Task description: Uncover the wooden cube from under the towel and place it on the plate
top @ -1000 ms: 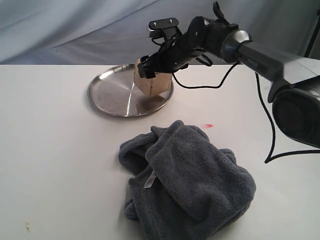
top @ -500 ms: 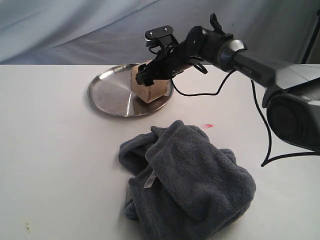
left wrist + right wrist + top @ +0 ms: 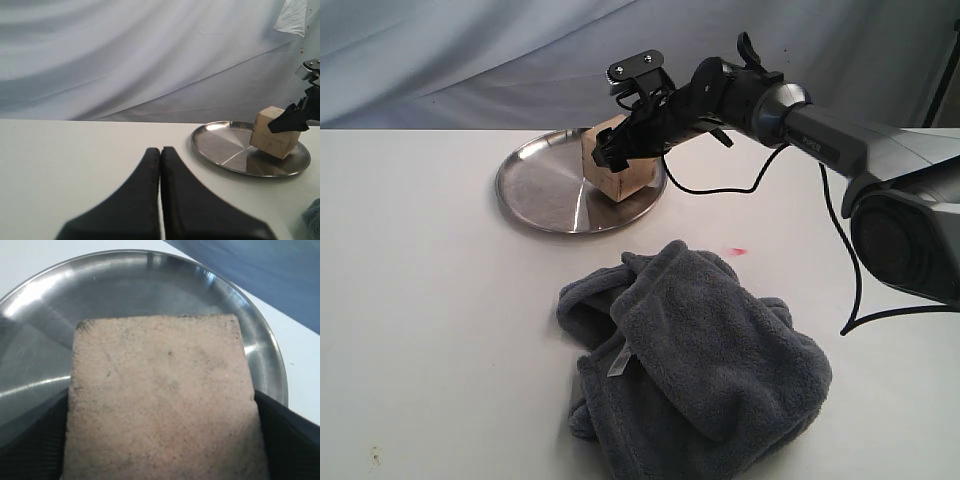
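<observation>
Holding wooden cube (image 3: 620,180) tilted over plate (image 3: 535,185) at its 3 o'clock side, right gripper (image 3: 625,145) jaws spreading wide, clamping it. Towel (image 3: 700,370) lying heaped at plate's 5 o'clock; uncovering done, release pending.

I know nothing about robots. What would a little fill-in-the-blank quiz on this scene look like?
The right gripper grips the wooden ____ over the plate. The grey ____ lies crumpled on the table, apart from the plate. The left gripper has its jaws ____, with nothing between them.
Missing: cube, towel, shut.
</observation>
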Motion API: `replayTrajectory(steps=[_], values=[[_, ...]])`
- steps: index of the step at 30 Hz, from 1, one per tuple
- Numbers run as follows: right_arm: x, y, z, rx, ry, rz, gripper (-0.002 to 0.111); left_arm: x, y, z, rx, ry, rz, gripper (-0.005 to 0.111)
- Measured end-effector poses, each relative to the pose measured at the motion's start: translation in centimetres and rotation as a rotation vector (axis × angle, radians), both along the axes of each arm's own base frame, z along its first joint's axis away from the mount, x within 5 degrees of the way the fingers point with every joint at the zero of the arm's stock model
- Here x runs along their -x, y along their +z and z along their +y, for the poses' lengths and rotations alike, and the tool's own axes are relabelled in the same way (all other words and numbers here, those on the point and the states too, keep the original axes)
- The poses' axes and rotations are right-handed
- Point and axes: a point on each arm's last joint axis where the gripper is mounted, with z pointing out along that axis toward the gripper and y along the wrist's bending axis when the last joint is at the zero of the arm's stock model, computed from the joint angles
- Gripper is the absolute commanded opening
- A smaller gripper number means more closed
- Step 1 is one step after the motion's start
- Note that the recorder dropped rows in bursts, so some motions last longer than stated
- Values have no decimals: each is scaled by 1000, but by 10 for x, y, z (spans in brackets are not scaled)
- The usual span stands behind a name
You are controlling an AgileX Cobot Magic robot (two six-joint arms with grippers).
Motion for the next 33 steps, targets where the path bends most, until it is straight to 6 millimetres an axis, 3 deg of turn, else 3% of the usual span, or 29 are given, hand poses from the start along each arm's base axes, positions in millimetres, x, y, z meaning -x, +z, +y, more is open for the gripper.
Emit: replayTrajectory(steps=[9,18,25,33], values=[[-2,2,0,2,2,-37,70,0,0,0,0,0,0,1],[-2,2,0,3,9,-45,67,0,0,0,0,0,0,1],[-2,2,0,5,11,-48,83,0,0,0,0,0,0,1],[-4,4,0,-1,3,-67,83,0,0,0,0,0,0,1]])
